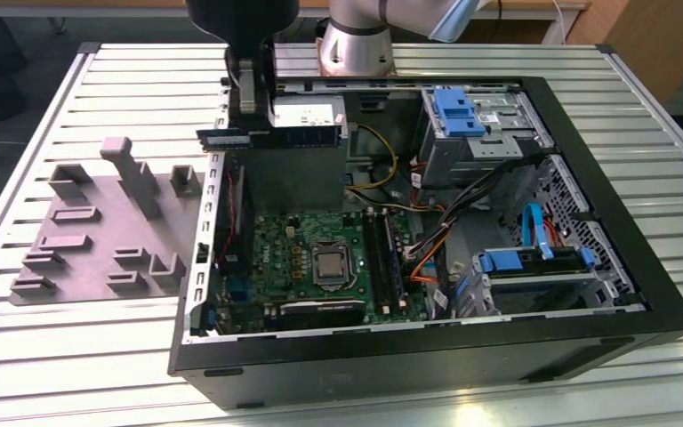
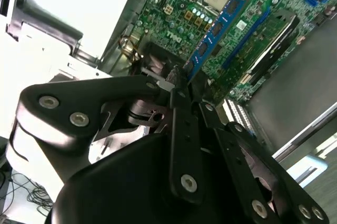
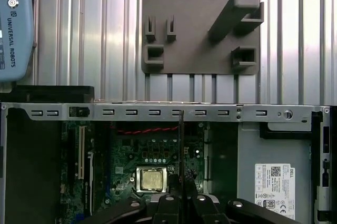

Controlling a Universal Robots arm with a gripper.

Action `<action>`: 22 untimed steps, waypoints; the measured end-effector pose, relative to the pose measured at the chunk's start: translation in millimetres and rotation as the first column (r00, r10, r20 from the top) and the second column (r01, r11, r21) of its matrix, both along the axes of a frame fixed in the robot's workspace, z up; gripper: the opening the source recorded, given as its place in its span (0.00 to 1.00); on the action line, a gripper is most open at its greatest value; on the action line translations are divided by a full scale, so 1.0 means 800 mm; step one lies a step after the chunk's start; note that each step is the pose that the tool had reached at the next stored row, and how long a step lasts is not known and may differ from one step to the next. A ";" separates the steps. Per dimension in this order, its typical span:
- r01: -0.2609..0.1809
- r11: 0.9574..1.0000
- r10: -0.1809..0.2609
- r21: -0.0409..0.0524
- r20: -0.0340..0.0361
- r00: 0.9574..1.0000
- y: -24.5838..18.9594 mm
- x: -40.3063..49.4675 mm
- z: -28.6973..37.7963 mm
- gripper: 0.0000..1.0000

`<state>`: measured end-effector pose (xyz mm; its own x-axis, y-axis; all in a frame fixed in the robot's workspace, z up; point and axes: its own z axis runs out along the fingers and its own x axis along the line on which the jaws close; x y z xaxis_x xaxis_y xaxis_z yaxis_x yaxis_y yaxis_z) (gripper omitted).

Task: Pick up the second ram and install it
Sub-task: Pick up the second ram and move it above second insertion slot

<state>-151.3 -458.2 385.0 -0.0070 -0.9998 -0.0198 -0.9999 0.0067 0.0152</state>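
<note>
Ribbed metal table [image 1: 68,365]; wooden furniture [image 1: 662,40] behind; glare on slats.

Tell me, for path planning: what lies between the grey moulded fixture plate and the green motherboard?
In the first wrist view: a ribbed metal table strip, then the case's slotted grey rail.

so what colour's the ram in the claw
The ram is blue with black chips; second wrist view.
</note>
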 end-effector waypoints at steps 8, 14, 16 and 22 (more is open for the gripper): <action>0.000 1.000 0.000 0.000 0.000 1.000 0.0000 0.019 -0.0001 0.14; 0.000 1.000 0.000 0.000 0.000 1.000 0.0000 0.032 -0.0001 0.14; 0.000 1.000 0.000 0.000 0.000 1.000 0.0000 0.032 0.0000 0.14; 0.000 1.000 0.000 0.000 0.000 1.000 0.0000 0.032 0.0000 0.14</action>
<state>-125.7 -458.2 385.0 -0.0070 -0.9998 -0.0198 -0.9999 0.0067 0.0152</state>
